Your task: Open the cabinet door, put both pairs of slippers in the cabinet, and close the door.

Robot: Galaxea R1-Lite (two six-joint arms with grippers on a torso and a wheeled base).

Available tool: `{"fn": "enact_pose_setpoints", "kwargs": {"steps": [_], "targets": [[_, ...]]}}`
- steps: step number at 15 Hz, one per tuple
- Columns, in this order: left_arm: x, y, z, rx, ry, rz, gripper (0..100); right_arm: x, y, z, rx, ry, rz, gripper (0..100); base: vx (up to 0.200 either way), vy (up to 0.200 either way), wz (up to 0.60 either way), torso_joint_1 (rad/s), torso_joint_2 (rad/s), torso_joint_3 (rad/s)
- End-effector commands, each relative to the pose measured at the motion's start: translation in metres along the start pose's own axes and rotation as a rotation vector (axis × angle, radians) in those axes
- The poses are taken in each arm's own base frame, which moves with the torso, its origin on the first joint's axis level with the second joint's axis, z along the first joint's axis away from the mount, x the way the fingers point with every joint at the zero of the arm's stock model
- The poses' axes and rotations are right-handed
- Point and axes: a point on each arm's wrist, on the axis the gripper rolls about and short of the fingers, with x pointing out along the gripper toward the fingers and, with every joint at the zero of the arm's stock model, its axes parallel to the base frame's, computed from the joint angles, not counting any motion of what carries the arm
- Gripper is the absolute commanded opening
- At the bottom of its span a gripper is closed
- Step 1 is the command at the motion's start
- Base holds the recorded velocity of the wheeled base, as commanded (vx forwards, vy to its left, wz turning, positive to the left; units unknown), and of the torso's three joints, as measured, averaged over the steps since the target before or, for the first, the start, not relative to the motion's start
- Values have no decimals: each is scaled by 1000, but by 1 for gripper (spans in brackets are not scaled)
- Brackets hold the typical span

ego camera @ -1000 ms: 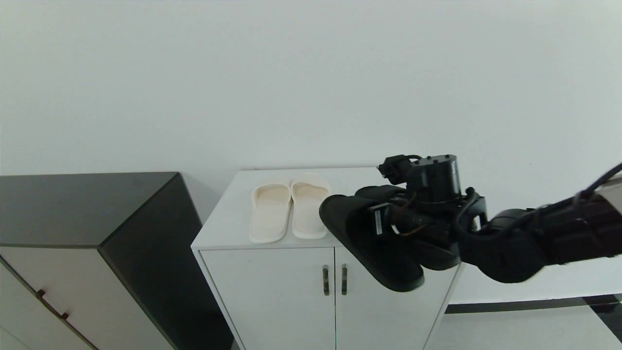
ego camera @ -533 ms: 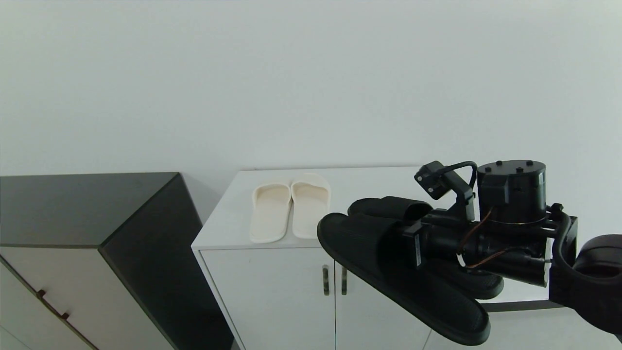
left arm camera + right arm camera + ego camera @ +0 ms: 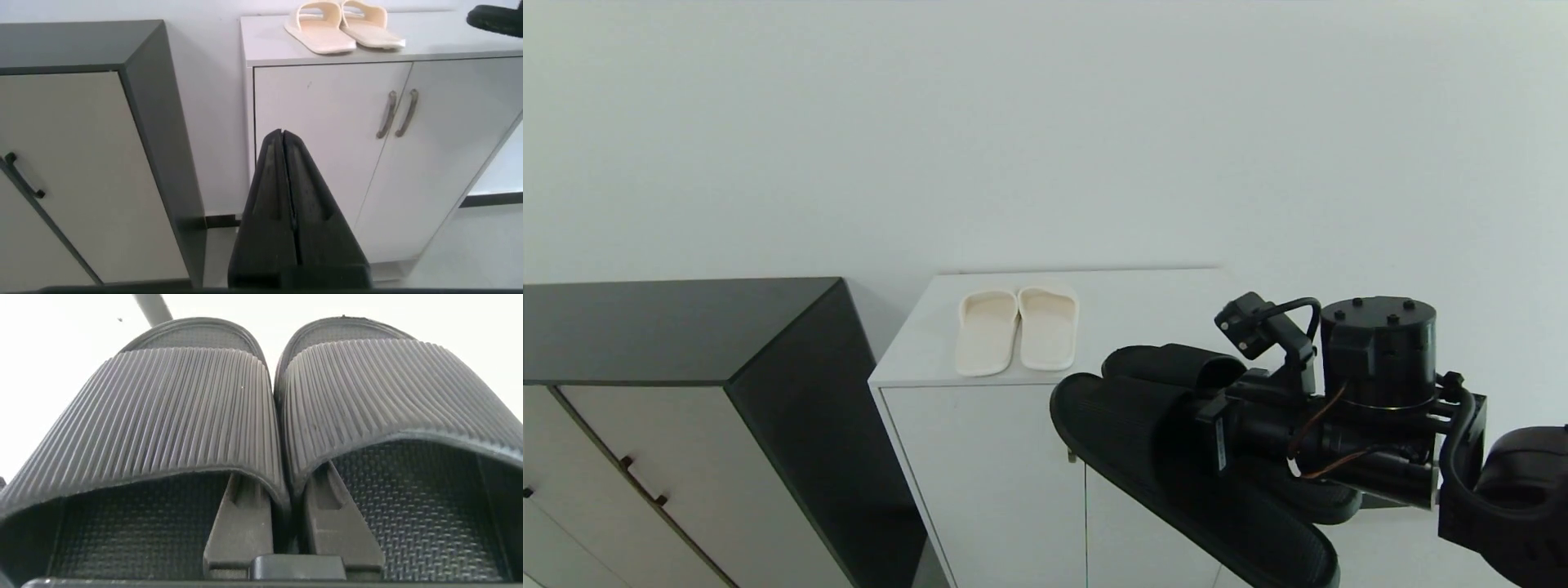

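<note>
The right gripper [image 3: 284, 508] is clamped on the black slippers [image 3: 1168, 425] — one finger inside each strap, pinching the inner walls together. It holds the pair in the air before the cabinet [image 3: 327, 114], whose doors are shut. Cream slippers [image 3: 1017, 329] lie on top. The left gripper [image 3: 283, 175] has its fingers pressed together. Since half a second ago the camera has shifted — the grip is unchanged.
</note>
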Motion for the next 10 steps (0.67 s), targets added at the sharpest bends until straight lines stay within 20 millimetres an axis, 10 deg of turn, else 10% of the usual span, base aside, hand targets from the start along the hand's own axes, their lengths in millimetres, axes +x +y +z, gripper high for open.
{"fn": "enact_pose_setpoints", "kwargs": {"steps": [1, 10], "targets": [[0, 0, 0, 0, 1, 0, 0, 1, 2, -6, 0, 21, 6, 0, 0, 0, 0, 0, 0, 0], [0, 0, 0, 1, 1, 0, 0, -10, 14, -12, -12, 33, 41, 0, 0, 0, 0, 0, 0, 0]]}}
